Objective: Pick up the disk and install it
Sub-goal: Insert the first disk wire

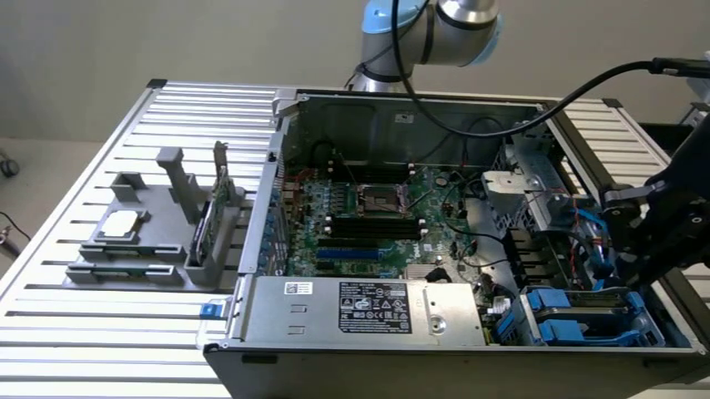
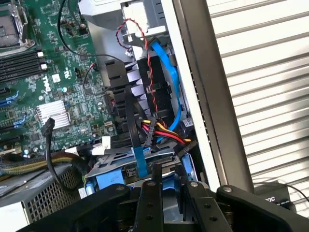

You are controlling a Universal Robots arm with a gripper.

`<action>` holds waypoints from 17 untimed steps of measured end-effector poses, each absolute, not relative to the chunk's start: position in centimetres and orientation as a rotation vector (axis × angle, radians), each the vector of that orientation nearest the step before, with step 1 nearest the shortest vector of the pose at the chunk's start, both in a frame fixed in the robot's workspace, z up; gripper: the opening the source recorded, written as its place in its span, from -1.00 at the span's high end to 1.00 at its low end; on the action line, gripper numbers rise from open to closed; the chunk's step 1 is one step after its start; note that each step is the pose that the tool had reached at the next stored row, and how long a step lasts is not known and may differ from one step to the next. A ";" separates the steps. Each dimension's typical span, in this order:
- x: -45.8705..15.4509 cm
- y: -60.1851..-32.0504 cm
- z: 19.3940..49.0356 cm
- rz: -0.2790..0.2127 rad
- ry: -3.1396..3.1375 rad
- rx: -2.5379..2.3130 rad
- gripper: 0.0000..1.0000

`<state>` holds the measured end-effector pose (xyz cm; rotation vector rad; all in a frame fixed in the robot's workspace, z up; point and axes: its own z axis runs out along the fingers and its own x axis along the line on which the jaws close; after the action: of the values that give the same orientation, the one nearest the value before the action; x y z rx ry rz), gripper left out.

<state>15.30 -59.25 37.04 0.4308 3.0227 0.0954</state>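
Blue-edged disk is hanging clamped in the gripper at the drive bay, apparently mid-installation, needing a path clear of cables.

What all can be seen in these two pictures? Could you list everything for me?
table: one, silver, slatted, under everything
computer case: one, grey, open, on the table
circuit board: one, green, inside the case
power box: one, silver with a label, at the case's near edge
cables: several, blue, red, yellow and black, by the drive bay
holder: one, grey, on the table at the exterior view's left
chip: one, silver, lying on the holder
card: one, green, upright in the holder
disk: one, grey with a blue frame, in the gripper at the drive bay
arm: one, silver and light blue, behind the case
gripper: one, black, closed on the disk
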 end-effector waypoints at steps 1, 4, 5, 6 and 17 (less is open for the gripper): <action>15.3 -59.2 37.0 0.101 3.021 0.441 0.50; 15.3 -59.2 36.9 0.110 3.014 0.490 0.50; 15.4 -59.2 36.9 0.111 3.010 0.511 0.50; 15.4 -59.2 36.9 0.112 3.005 0.535 0.50; 15.4 -59.2 36.2 0.107 2.936 0.813 0.50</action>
<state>15.35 -59.25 36.17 0.8132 2.9365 0.1069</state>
